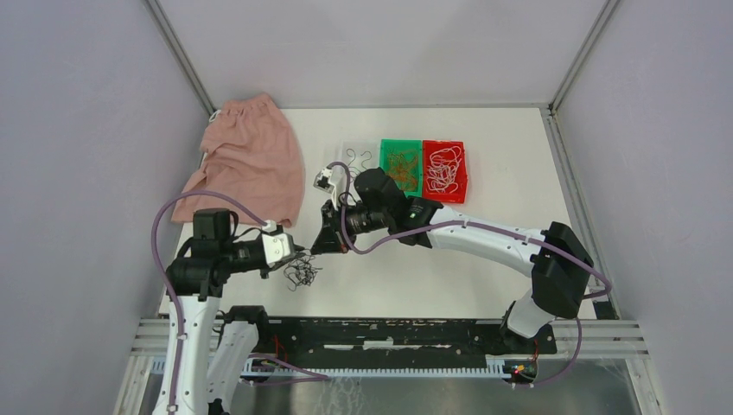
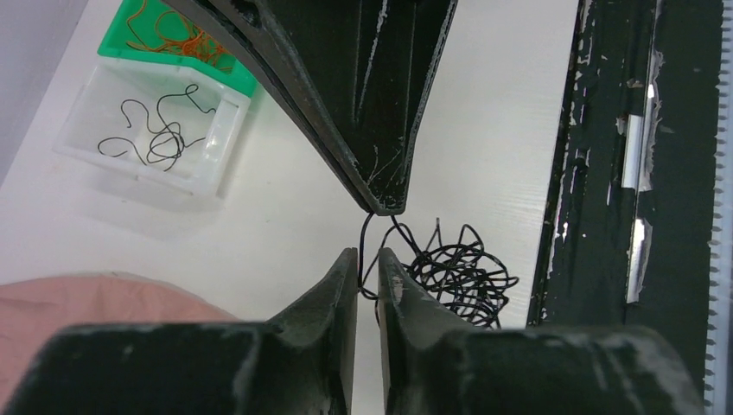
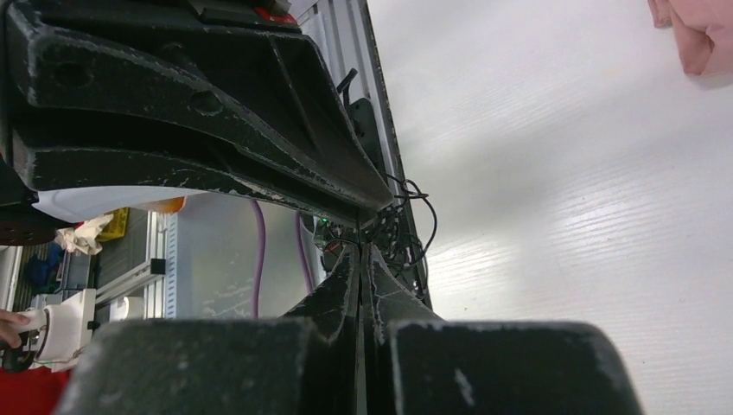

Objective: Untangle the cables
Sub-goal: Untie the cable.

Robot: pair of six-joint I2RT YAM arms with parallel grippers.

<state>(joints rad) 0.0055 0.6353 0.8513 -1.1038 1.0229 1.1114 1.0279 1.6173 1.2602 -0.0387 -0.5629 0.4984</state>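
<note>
A fist-sized clump of black cables (image 1: pixel 301 273) hangs from my grippers above the white table near the front left. It also shows in the left wrist view (image 2: pixel 458 272). My left gripper (image 1: pixel 296 252) (image 2: pixel 367 253) is nearly shut at the clump's edge, with one black strand caught in the narrow gap. My right gripper (image 1: pixel 325 248) (image 3: pixel 361 246) is shut tip to tip with the left one. It pinches a black strand (image 2: pixel 365 232) that runs up from the clump. In the left wrist view its fingers (image 2: pixel 372 104) come down from above.
Three small trays stand at the back: a clear one (image 1: pixel 359 160) (image 2: pixel 216 143) with black cables, a green one (image 1: pixel 402 167) with orange cables, a red one (image 1: pixel 445 170) with white cables. A pink cloth (image 1: pixel 246 160) lies back left. A black rail (image 1: pixel 389 333) runs along the near edge.
</note>
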